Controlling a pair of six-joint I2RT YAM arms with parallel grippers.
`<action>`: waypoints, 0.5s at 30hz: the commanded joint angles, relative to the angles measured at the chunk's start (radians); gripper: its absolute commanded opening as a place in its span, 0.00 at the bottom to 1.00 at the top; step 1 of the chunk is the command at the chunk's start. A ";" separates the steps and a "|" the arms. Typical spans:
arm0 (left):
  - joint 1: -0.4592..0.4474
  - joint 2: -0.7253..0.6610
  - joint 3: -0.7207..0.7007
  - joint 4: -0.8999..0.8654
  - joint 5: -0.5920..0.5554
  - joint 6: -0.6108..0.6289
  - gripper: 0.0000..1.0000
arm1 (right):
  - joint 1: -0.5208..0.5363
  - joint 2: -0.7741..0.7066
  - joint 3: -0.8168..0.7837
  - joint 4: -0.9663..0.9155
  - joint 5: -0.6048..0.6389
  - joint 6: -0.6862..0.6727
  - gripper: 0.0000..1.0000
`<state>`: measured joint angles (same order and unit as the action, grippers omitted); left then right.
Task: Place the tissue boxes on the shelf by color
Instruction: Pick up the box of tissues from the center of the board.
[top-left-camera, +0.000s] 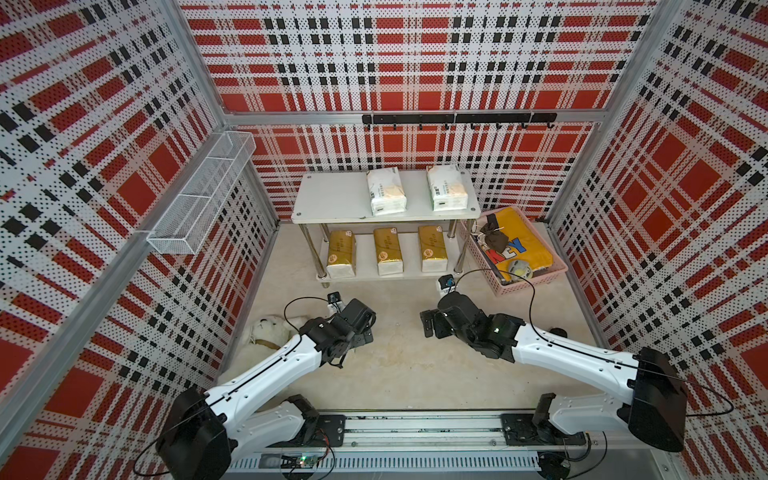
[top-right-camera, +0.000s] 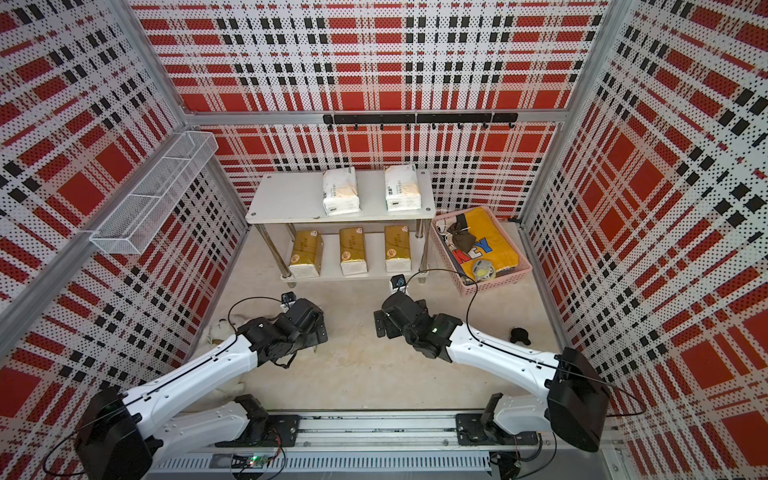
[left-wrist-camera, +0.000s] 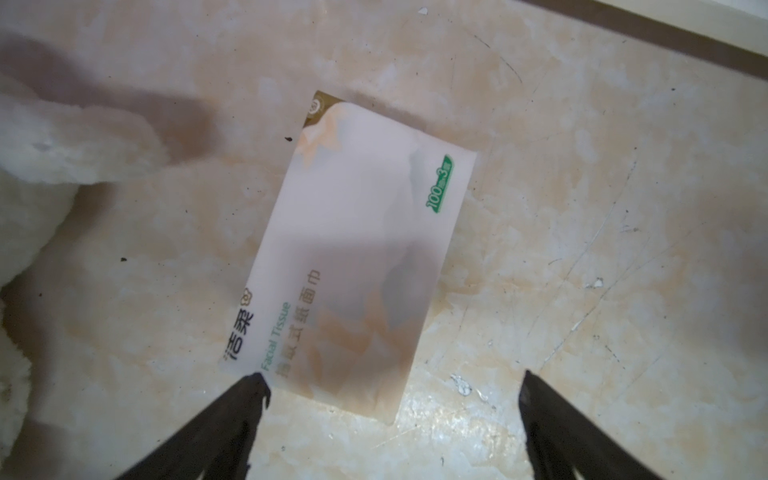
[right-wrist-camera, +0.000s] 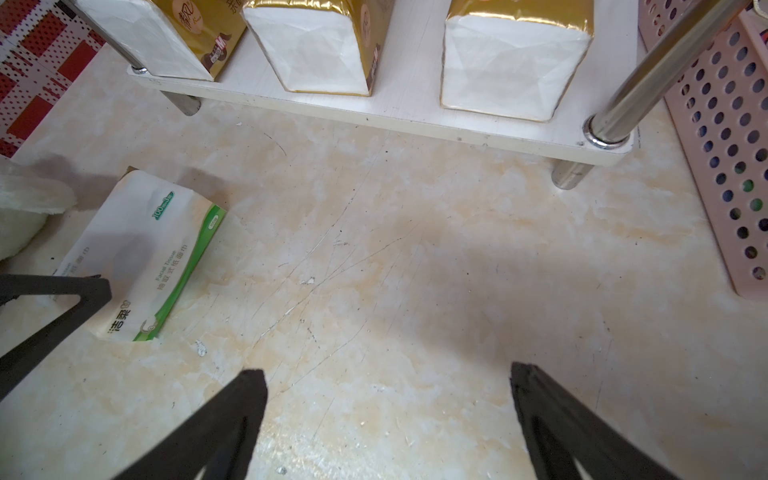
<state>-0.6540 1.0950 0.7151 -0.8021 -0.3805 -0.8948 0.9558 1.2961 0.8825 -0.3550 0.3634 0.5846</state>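
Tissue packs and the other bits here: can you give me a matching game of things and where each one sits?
Things:
1. gold packs
2. two white packs
3. third white pack
4. yellow cloth

Places:
A. pink basket
B. shelf's top board
C. marbled surface, below the open left fingers
D. shelf's lower board

Pairs: 1-D, 2-B, 3-C, 4-A

Shelf (top-left-camera: 328, 199) stands on marbled tabletop (top-left-camera: 415, 365). Top board: 2 white tissue packs (top-left-camera: 385, 191), apart. Btm board: 3 gold tissue packs (top-left-camera: 388, 251) in a row. Also on tabletop: pink basket (top-left-camera: 532, 281) beside shelf, plush toy (top-left-camera: 270, 332), 3rd white pack (left-wrist-camera: 353, 257) flat near toy.
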 joint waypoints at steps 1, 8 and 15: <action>0.054 -0.004 -0.012 -0.029 -0.009 -0.038 0.99 | 0.009 -0.024 -0.015 0.026 0.013 0.010 1.00; 0.240 -0.006 -0.032 0.009 0.064 0.040 0.99 | 0.009 -0.019 -0.010 0.023 0.024 0.006 1.00; 0.357 0.013 -0.076 0.099 0.211 0.099 0.99 | 0.009 -0.026 -0.010 0.018 0.036 0.005 1.00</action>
<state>-0.3260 1.1007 0.6678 -0.7555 -0.2592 -0.8310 0.9558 1.2957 0.8825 -0.3458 0.3779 0.5884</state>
